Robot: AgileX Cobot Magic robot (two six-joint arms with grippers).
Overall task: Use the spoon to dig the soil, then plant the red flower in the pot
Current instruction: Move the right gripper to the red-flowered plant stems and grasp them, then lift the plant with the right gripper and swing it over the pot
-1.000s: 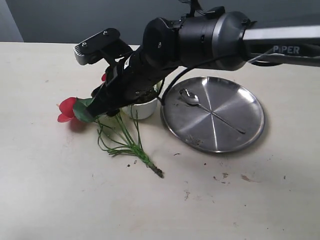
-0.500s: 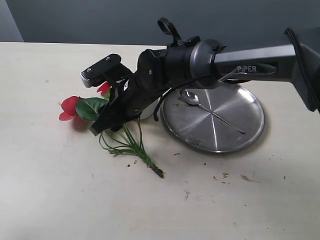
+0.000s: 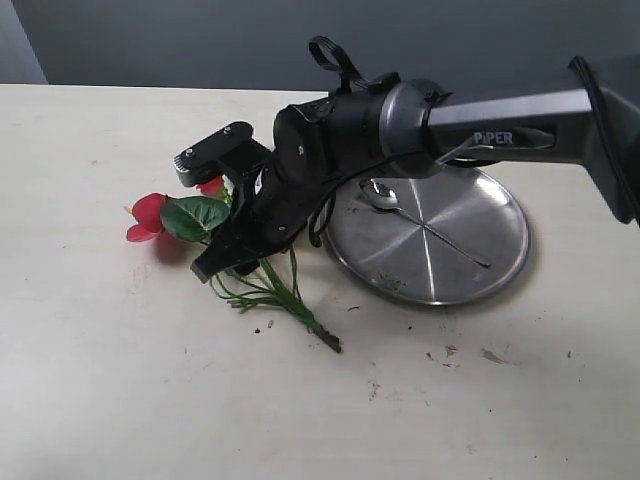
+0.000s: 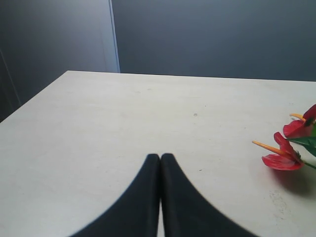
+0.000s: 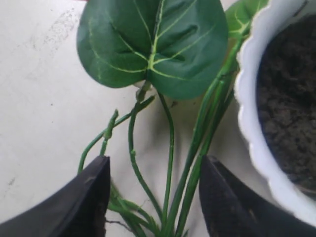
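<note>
The red flower [image 3: 146,216] lies flat on the table, leaves beside the blooms and stems [image 3: 272,291] running to a dark base. My right gripper [image 3: 228,264] reaches across over the stems. It is open [image 5: 155,162], with the green stems [image 5: 170,163] between its fingers and a broad leaf [image 5: 153,44] ahead. The white pot [image 5: 245,101] with dark soil [image 5: 291,98] sits right beside one finger; the arm hides it in the exterior view. The spoon [image 3: 421,223] lies on the steel plate [image 3: 490,262]. My left gripper [image 4: 160,158] is shut and empty, with the red flower [image 4: 282,157] off to one side.
Specks of spilled soil [image 3: 445,352] dot the table in front of the plate. The table's far edge meets a dark wall [image 3: 150,40]. The right arm [image 3: 500,125] stretches over the plate's back rim.
My right gripper has come lower and closer over the stems. The flower has shifted slightly to the right. The jaws stay open.
</note>
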